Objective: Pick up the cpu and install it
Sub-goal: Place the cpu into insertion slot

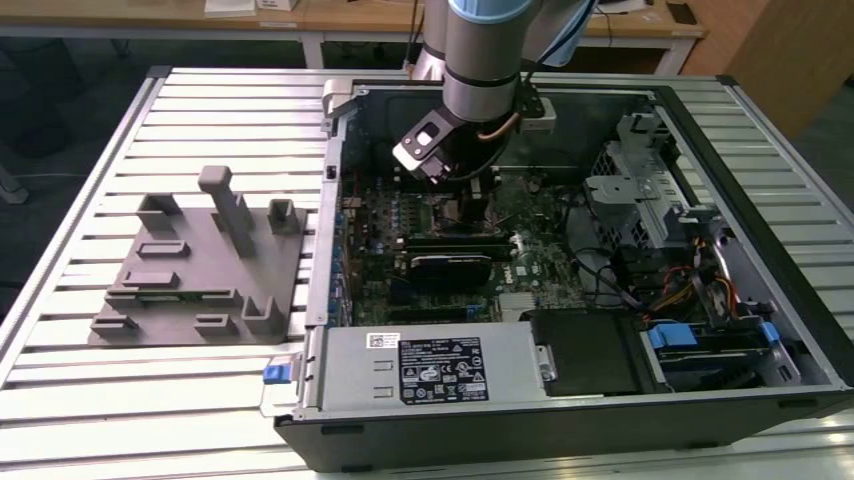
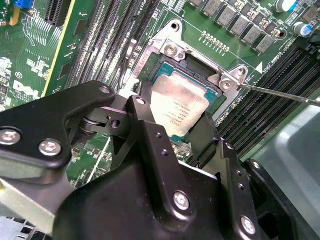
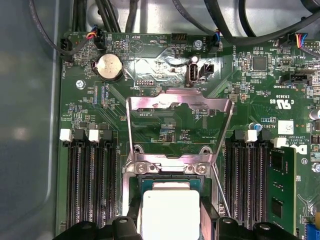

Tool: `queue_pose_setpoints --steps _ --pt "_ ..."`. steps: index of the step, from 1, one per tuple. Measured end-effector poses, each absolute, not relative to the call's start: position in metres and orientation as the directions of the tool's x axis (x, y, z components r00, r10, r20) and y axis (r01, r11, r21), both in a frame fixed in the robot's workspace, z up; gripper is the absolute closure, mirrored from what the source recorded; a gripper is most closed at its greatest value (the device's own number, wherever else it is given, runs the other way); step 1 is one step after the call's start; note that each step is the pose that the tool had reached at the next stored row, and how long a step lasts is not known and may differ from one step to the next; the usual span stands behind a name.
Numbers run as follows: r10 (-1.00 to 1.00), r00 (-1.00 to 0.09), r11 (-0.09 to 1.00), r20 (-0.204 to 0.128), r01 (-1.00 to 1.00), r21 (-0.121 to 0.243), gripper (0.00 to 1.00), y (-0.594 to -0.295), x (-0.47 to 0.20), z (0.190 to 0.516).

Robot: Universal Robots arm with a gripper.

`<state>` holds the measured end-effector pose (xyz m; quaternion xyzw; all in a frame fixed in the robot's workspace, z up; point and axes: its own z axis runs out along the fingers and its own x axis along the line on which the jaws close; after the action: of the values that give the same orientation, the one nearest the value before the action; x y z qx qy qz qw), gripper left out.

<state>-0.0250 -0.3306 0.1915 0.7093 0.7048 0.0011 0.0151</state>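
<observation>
Filling most of one slatted metal table (image 1: 80, 400) is one open computer case (image 1: 534, 430), with one grey fixture plate (image 1: 187, 280) beside it on the exterior view's left; wooden desks (image 1: 347, 15) line the room behind. One arm (image 1: 481, 60) reaches down into the case over the single green motherboard (image 3: 150, 65). One silver load plate (image 3: 180, 100) stands raised. The gripper (image 2: 174, 122) holds its two fingers (image 2: 142, 117) open on either side of the one cpu (image 3: 170, 212) at the open socket (image 2: 197, 70); whether it is seated cannot be told.
</observation>
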Motion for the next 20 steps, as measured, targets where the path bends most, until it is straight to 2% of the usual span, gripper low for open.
queue_pose_setpoints --steps 11,12,13,14,20 --pt "1.0 0.007 -0.006 -0.019 1.0 0.023 0.45 -0.3305 -0.0249 0.1908" --pt "1.0 0.007 -0.006 -0.019 1.0 0.023 0.39 -0.3305 -0.025 0.1908" --pt "1.0 0.007 -0.006 -0.019 1.0 0.023 0.39 -0.3305 -0.025 0.1909" --pt "1.0 0.007 -0.006 -0.019 1.0 0.023 0.33 -0.3306 -0.025 0.1909" --pt "1.0 0.007 -0.006 -0.02 1.0 0.023 0.33 -0.3306 -0.025 0.1938"
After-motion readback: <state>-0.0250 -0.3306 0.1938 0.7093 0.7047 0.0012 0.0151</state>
